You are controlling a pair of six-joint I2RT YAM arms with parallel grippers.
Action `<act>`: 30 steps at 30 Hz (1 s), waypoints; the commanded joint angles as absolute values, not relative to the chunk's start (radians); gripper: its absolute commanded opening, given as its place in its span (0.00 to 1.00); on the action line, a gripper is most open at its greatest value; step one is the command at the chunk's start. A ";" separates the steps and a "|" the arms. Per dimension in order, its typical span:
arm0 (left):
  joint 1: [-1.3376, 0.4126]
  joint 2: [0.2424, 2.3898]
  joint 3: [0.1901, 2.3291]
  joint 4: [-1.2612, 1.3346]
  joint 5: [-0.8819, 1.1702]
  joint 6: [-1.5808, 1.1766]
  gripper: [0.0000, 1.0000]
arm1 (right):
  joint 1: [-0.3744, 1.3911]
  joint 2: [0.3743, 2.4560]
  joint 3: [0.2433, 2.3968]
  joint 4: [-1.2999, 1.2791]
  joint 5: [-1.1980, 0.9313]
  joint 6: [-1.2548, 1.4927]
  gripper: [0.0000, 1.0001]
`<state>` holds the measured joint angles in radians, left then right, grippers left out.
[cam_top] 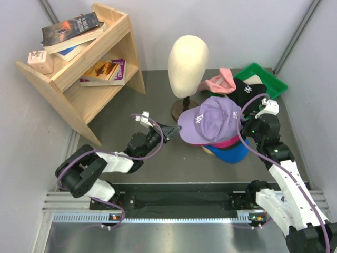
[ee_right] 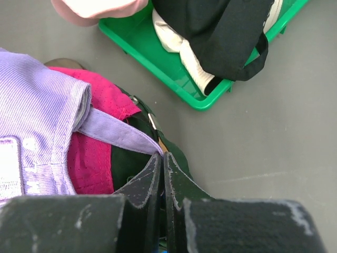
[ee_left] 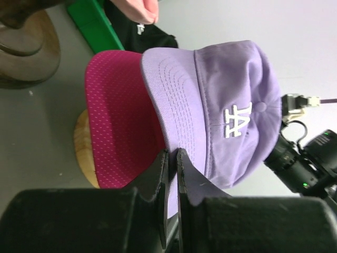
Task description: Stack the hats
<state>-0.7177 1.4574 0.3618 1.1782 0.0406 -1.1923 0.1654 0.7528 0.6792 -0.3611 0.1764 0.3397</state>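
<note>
Left gripper [ee_left: 172, 156]: fingers pinched narrow on brim edge of soft lavender cloth cap [cam_top: 210, 118], at cap's 9 o'clock. Right gripper [ee_right: 161, 157]: shut tight on cap's thin back strap [ee_right: 121, 134], at 3 o'clock. Cap sits mid table, over magenta mesh cap [ee_left: 118, 121], dark green cap and blue cloth cap [cam_top: 234, 154]. Looks light, with floppy top. Brim stiffer, so best place to hold. Thin strap may slip. Farther, at 1 o'clock: black cloth cap [cam_top: 245, 92] in green plastic tray [cam_top: 271, 81], light pink cap [cam_top: 221, 81] just beside.

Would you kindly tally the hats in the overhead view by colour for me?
Lavender cap: 1
Magenta cap: 1
Dark green cap: 1
Blue cap: 1
Light pink cap: 1
Black cap: 1
Cream hat: 1
Total: 7
</note>
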 commanded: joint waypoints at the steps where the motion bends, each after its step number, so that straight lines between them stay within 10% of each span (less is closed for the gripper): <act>1: -0.709 1.454 0.396 0.987 -0.043 -1.075 0.00 | 0.141 0.745 0.649 -0.388 0.236 0.347 0.00; 30: -0.706 1.402 0.495 0.649 0.009 -0.859 0.00 | 0.143 0.749 0.629 -0.390 0.265 0.347 0.00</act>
